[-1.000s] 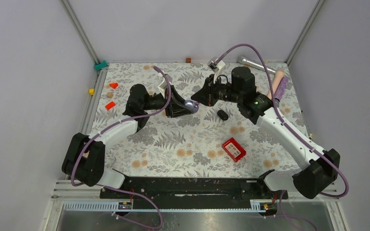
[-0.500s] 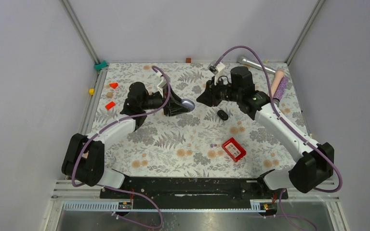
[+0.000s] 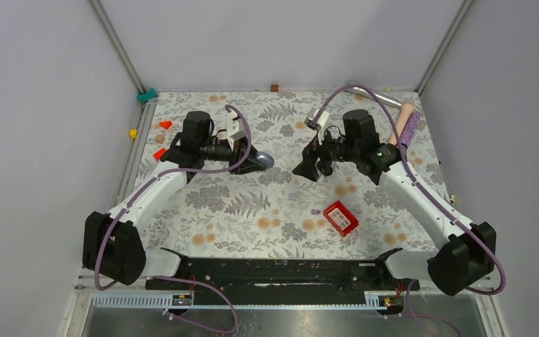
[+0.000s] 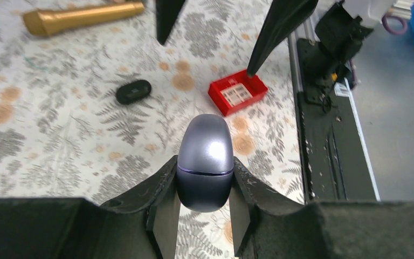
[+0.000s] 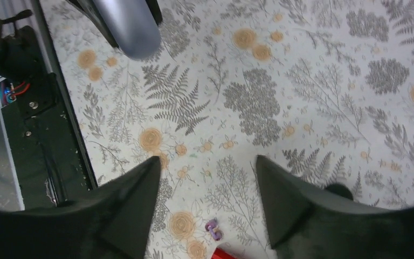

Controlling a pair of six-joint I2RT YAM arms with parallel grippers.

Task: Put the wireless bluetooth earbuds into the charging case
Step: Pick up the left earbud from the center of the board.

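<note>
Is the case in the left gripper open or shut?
Shut: the case shows only a thin seam, lid down, clamped in the left gripper.

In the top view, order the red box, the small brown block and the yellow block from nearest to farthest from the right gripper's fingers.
1. red box, on the near side of the right gripper, slightly to the right.
2. brown block, at the table's far edge.
3. yellow block, on the left rail.
</note>
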